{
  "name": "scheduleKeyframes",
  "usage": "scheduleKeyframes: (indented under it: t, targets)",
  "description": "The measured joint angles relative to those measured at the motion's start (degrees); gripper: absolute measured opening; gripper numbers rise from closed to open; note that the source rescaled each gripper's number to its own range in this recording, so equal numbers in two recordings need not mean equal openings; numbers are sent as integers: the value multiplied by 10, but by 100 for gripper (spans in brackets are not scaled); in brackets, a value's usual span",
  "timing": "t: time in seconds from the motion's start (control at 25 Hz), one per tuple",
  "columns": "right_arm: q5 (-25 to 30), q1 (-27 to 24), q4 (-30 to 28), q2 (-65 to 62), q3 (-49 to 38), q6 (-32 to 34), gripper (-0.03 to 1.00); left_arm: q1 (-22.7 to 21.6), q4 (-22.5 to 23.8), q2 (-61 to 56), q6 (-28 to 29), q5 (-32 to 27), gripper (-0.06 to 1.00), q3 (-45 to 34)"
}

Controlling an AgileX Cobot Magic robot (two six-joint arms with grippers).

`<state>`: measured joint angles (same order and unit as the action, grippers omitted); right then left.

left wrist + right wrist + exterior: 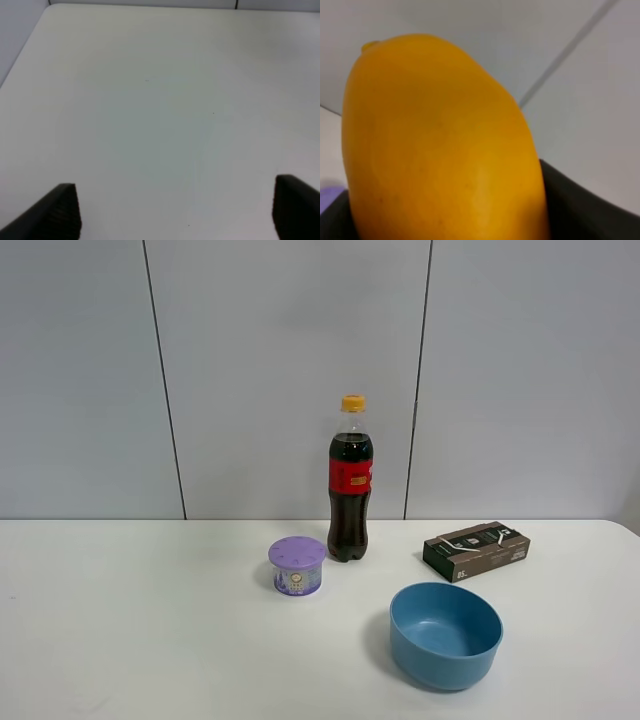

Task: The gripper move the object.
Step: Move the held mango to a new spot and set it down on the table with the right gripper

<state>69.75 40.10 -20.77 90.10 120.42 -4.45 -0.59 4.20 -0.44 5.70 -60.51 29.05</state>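
Observation:
The mango (445, 150) is smooth and yellow-orange and fills most of the right wrist view. My right gripper (455, 220) is shut on it, with a black finger (580, 205) on one side and another at the opposite lower corner. The grey wall shows behind it. My left gripper (175, 212) is open and empty above the bare white table (160, 100), its black fingertips (55, 212) wide apart. Neither arm nor the mango shows in the exterior high view.
On the white table (130, 620) stand a cola bottle (350, 480), a small purple-lidded tub (297, 565), a black box (476, 550) and a blue bowl (445, 635) at the front right. A grey panelled wall runs behind.

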Motion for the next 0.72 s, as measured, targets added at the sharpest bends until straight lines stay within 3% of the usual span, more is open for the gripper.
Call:
scheduleKeyframes:
  t: [0.28, 0.44, 0.6, 0.72]
  targets:
    - [0, 0, -16, -122, -256, 87, 0, 0, 0, 0, 0, 0, 100, 0]
    - [-15, -8, -15, -166, -390, 178, 0, 0, 0, 0, 0, 0, 100, 0]
    - [-64, -55, -16, -194, -516, 281, 0, 0, 0, 0, 0, 0, 100, 0]
    - [-112, -100, -16, -198, -598, 315, 0, 0, 0, 0, 0, 0, 100, 0]
